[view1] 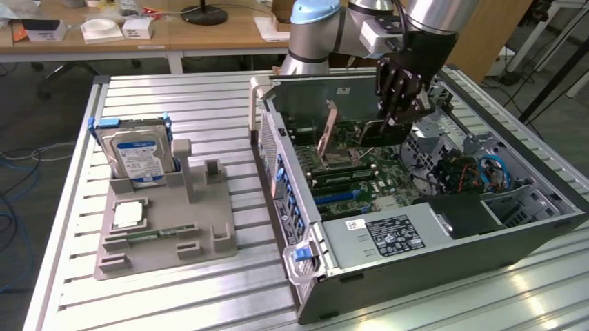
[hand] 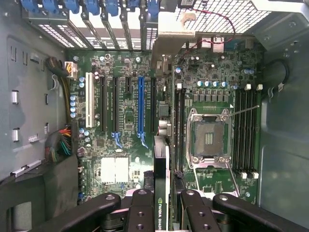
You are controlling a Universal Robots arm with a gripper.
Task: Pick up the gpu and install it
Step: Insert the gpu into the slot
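Observation:
My gripper (view1: pixel 398 116) hangs inside the open computer case (view1: pixel 460 241), above the motherboard (view1: pixel 354 176). It is shut on the gpu (view1: pixel 384 132), a thin black card held on edge below the fingers. In the wrist view the gpu (hand: pixel 161 169) runs edge-on between the two black fingers (hand: pixel 140 210) of the gripper (hand: pixel 164 212), a green logo strip on its edge. Its pale metal end bracket (hand: pixel 169 43) points toward the case's rear slot openings. The card hovers over the board between the blue expansion slot (hand: pixel 141 104) and the CPU socket (hand: pixel 208 137), clear of the board.
A grey holder tray (view1: pixel 165 245) on the slatted table carries an upright silver hard drive (view1: pixel 138 157), a CPU chip (view1: pixel 129 214) and a green memory stick (view1: pixel 158 234). The case walls, power supply (view1: pixel 391 238) and cable bundles (view1: pixel 478 172) hem in the motherboard.

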